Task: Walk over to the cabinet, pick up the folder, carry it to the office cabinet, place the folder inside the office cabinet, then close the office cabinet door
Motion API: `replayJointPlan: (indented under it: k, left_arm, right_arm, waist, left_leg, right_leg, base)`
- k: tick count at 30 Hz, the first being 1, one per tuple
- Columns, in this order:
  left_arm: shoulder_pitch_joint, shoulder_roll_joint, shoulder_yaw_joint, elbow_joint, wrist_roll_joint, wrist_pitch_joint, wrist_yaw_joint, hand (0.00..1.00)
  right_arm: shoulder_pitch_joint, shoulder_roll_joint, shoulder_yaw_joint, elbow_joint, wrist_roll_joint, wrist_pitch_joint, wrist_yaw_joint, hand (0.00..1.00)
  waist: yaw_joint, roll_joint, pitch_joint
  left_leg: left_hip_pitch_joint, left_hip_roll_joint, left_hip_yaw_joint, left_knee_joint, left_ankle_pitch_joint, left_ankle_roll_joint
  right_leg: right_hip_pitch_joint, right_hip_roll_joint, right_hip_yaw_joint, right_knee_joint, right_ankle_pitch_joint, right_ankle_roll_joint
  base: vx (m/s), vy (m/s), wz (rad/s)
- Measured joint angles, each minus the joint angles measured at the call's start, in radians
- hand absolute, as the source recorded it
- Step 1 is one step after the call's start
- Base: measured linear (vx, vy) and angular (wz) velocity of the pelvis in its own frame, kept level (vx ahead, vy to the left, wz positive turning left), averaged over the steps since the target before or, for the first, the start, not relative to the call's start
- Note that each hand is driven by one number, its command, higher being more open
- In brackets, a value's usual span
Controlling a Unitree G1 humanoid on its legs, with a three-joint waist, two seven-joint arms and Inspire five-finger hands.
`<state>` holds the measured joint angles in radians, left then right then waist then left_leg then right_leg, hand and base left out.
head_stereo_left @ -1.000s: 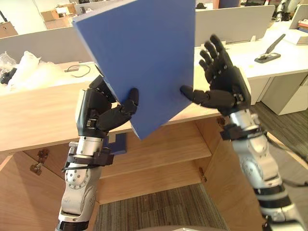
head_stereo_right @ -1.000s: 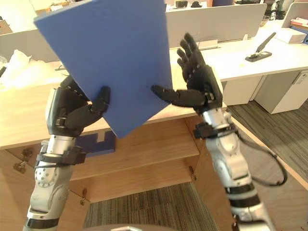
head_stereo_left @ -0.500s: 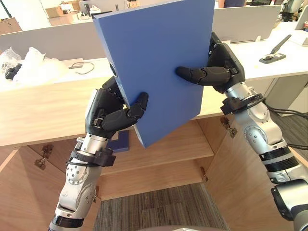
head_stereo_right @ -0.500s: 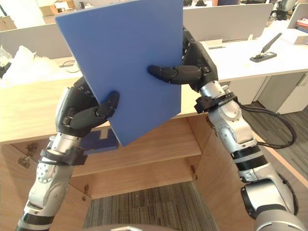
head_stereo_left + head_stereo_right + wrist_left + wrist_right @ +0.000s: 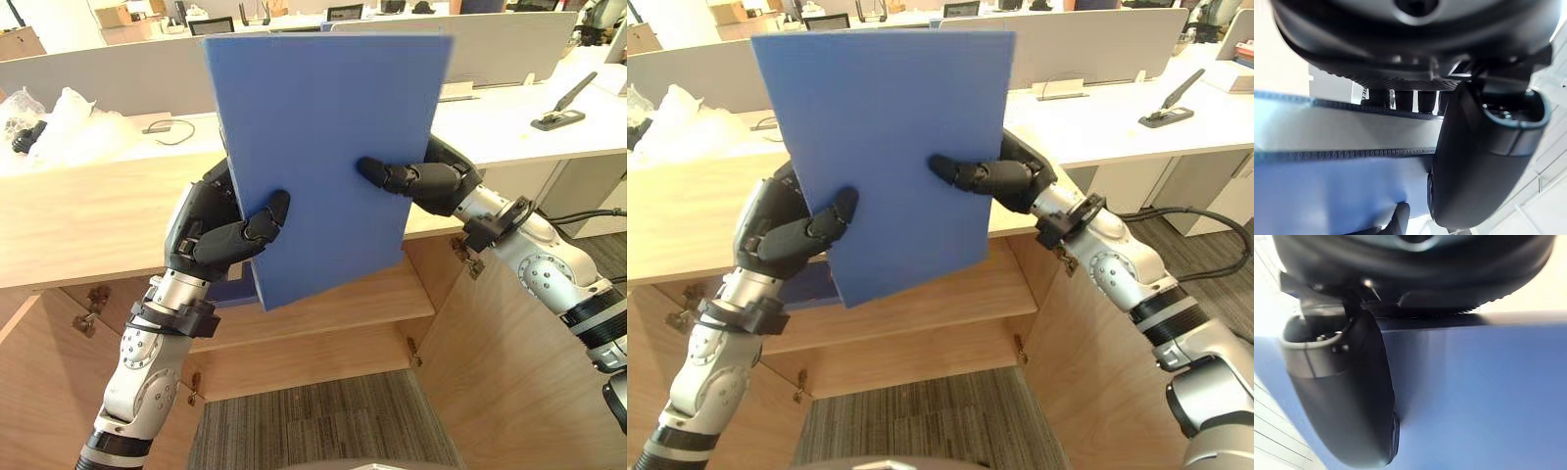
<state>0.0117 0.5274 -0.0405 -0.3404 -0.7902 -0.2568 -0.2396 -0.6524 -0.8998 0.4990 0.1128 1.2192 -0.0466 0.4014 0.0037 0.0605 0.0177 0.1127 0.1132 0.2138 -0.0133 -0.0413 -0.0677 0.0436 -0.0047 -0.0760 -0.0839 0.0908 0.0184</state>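
Presently, the blue folder [image 5: 323,147] is off every surface, held upright with a slight tilt between both hands in front of the open office cabinet [image 5: 323,357]. The left robot hand [image 5: 211,235] pinches its lower left edge, thumb on the near face and fingers behind. The right robot hand [image 5: 431,184] clamps the right edge likewise, thumb laid across the near face. Pick-up is judged complete. The carry looks all but finished, since the cabinet's wooden shelf [image 5: 392,292] lies just below and behind the folder, under the wooden worktop [image 5: 88,215]. The door [image 5: 490,372] on the robot's right stands swung open. Not yet done: setting the folder on a shelf, releasing both hands, and closing the door.
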Motion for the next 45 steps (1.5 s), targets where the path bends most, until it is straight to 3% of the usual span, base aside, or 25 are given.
replayJointPlan:
  k: [2,3,8,13,18,20,24,27,31,35,40,42,45]
  left_arm:
    - [-0.002,-0.005,0.017,0.002,-0.016,-0.009,-0.032,0.0]
    - [-0.004,-0.007,0.018,0.014,-0.024,-0.01,-0.046,1.0]
    - [-0.004,-0.04,0.021,0.034,-0.052,-0.022,-0.097,1.0]
    - [-0.001,-0.037,-0.012,0.109,-0.165,-0.011,-0.215,1.0]
    - [0.056,0.031,-0.172,0.28,-0.239,0.031,-0.372,1.0]
    - [0.067,0.062,-0.275,0.418,-0.225,0.072,-0.415,1.0]
    - [0.128,0.079,-0.376,0.542,-0.095,0.112,-0.443,1.0]
    - [0.154,0.059,-0.445,0.709,0.028,0.151,-0.467,1.0]
    - [0.171,-0.01,-0.442,0.871,0.174,0.148,-0.428,1.0]
    - [0.143,-0.113,-0.388,1.119,0.474,0.132,-0.321,1.0]
    - [0.117,-0.214,-0.203,1.323,0.757,0.13,-0.144,1.0]
    - [0.112,-0.253,-0.115,1.375,0.812,0.128,-0.04,1.0]
    - [0.118,-0.267,-0.045,1.419,0.841,0.137,0.025,1.0]
  right_arm:
    - [0.026,0.031,-0.003,-0.013,0.001,0.001,0.031,0.0]
    - [0.041,0.051,-0.01,-0.012,0.0,-0.003,0.03,0.0]
    - [0.062,0.075,-0.016,-0.011,-0.004,0.006,0.03,0.0]
    - [0.096,0.097,-0.017,-0.011,-0.049,0.016,0.038,0.0]
    - [0.12,0.045,-0.007,-0.02,-0.171,0.036,0.06,0.0]
    - [0.12,0.016,0.025,-0.031,-0.261,0.071,0.059,0.0]
    - [0.12,-0.02,0.083,-0.092,-0.385,0.087,0.074,0.0]
    - [0.114,-0.026,0.059,-0.257,-0.402,0.073,0.095,0.0]
    - [0.112,0.063,-0.027,-0.442,-0.485,-0.015,0.123,0.0]
    - [0.122,0.237,0.026,-0.489,-0.675,-0.103,0.115,0.0]
    - [0.197,0.334,0.267,-0.252,-1.0,-0.101,0.101,0.0]
    - [0.245,0.362,0.337,-0.062,-1.171,-0.082,0.094,0.0]
    - [0.258,0.371,0.356,0.099,-1.283,-0.072,0.07,0.0]
  waist:
    - [-0.002,0.0,-0.005]
    - [0.0,0.001,-0.009]
    - [0.008,-0.005,-0.024]
    - [0.011,-0.007,-0.04]
    - [0.011,-0.011,-0.055]
    - [0.008,-0.019,-0.058]
    - [-0.008,-0.031,-0.052]
    - [-0.014,-0.035,-0.051]
    - [-0.01,-0.051,-0.049]
    - [-0.008,-0.07,-0.057]
    - [0.004,-0.093,-0.053]
    - [0.022,-0.087,-0.04]
    - [0.022,-0.07,-0.015]
  left_leg:
    - [-0.01,0.0,-0.001,0.003,0.0,0.0]
    - [-0.011,0.001,-0.003,0.004,0.001,-0.001]
    - [-0.013,0.001,-0.005,0.006,0.001,-0.001]
    - [-0.014,0.0,-0.007,0.007,0.002,-0.001]
    - [-0.029,-0.001,-0.007,0.004,0.004,-0.002]
    - [-0.032,0.002,-0.006,0.001,0.007,-0.003]
    - [-0.032,0.004,-0.002,-0.002,0.007,-0.003]
    - [-0.033,0.005,0.005,-0.005,0.007,-0.004]
    - [-0.033,0.007,0.005,-0.003,0.007,-0.004]
    - [-0.034,0.006,0.008,0.002,0.006,-0.005]
    - [-0.035,0.009,0.011,0.009,0.005,-0.005]
    - [-0.034,0.008,0.012,0.01,0.005,-0.006]
    - [-0.035,0.005,0.007,0.011,0.005,-0.006]
  right_leg:
    - [-0.008,0.0,-0.001,0.0,0.001,-0.001]
    - [-0.008,0.0,-0.002,0.0,0.001,-0.002]
    - [-0.008,0.0,-0.004,0.0,0.001,-0.002]
    - [-0.008,-0.002,-0.006,0.0,0.002,-0.002]
    - [-0.025,-0.003,-0.006,-0.001,0.002,-0.002]
    - [-0.03,0.001,-0.004,0.0,0.004,-0.005]
    - [-0.033,0.004,0.0,0.0,0.004,-0.005]
    - [-0.041,0.006,0.006,0.0,0.004,-0.005]
    - [-0.041,0.008,0.006,-0.001,0.004,-0.005]
    - [-0.04,0.004,0.009,-0.003,0.005,-0.007]
    - [-0.04,0.002,0.016,-0.004,0.009,-0.011]
    - [-0.039,0.001,0.013,-0.004,0.01,-0.009]
    - [-0.037,0.001,0.008,-0.001,0.011,-0.008]
  base:
    - [-0.02,0.001,0.01]
    - [0.0,0.0,0.0]
    - [0.0,0.0,0.0]
    - [-0.02,0.007,0.01]
    - [-0.03,0.012,-0.01]
    - [0.0,-0.002,-0.02]
    - [-0.01,-0.001,-0.04]
    - [-0.02,0.005,-0.06]
    - [-0.01,0.001,0.0]
    - [-0.04,0.012,-0.01]
    - [-0.06,0.019,-0.03]
    - [-0.02,0.006,-0.01]
    - [-0.01,0.004,0.04]
